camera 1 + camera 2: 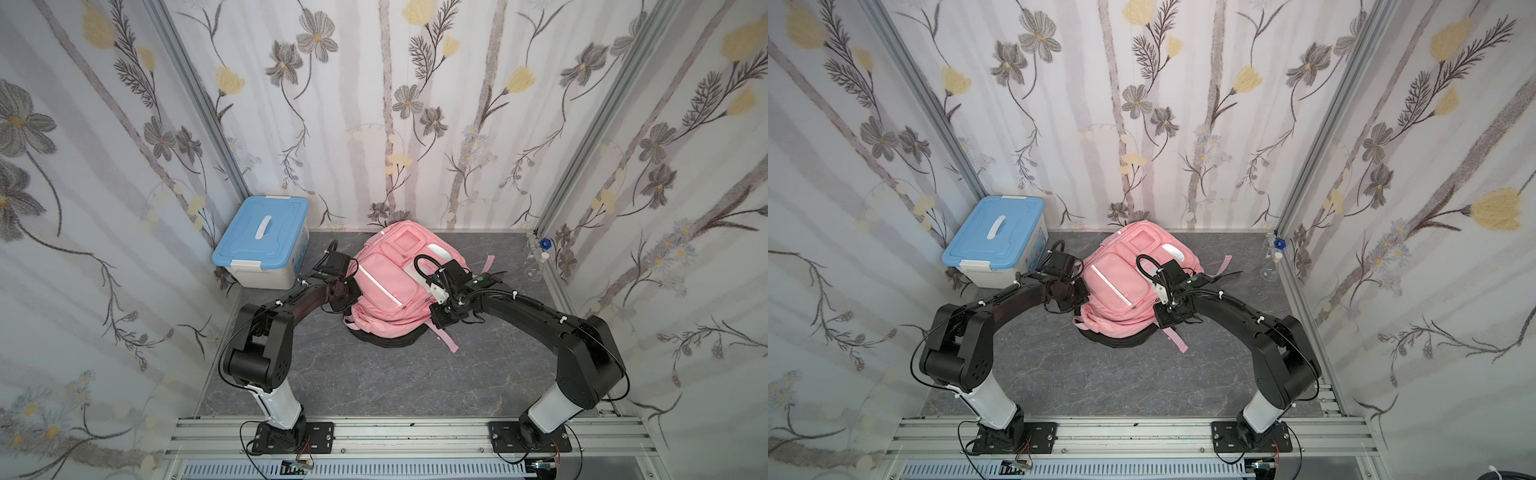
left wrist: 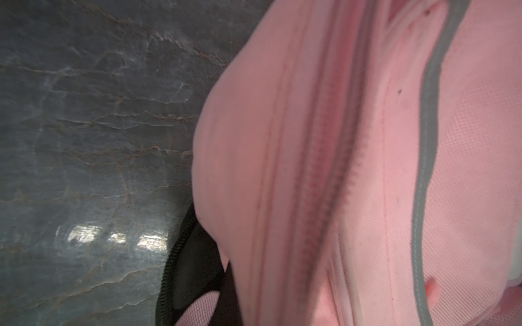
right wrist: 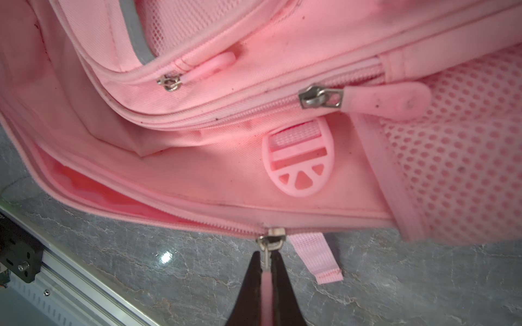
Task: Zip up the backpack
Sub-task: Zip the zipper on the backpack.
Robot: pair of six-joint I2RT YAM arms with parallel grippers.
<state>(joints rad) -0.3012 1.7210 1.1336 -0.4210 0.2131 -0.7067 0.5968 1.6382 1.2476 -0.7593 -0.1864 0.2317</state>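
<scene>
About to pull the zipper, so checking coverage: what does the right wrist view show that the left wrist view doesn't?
Only right wrist: the right gripper, jaws shut on the zipper pull at its slider, the seam gaping beside it, plus a buckle. Only left wrist: the black underside. Both: zipper teeth, a grey strip, the pink backpack and the marbled tabletop.

Blue-lidded box [image 1: 261, 245] by wall; glass flask [image 1: 533, 271] in corner
</scene>
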